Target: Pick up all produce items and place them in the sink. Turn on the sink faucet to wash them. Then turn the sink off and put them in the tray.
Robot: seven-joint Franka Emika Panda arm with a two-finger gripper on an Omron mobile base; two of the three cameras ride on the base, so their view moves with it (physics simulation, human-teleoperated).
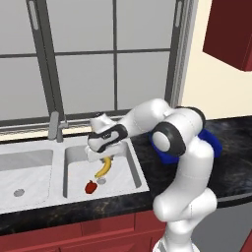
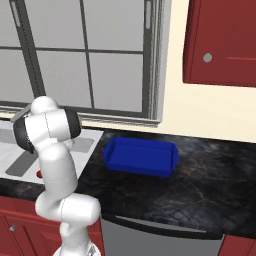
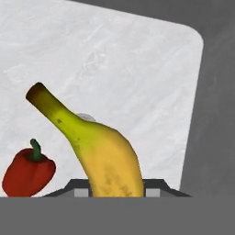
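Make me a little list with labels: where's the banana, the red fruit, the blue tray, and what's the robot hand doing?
banana: hanging from the gripper over the right sink basin
red fruit: lying on the basin floor
sink: two basins, no water seen
faucet: behind the sink, untouched
tray: on the counter right of the sink, nothing in it

The arm [image 1: 189,172] is glossy white — fat rounded segments joined by dark grey rings at the joints — narrowing to a white wrist with a black band.
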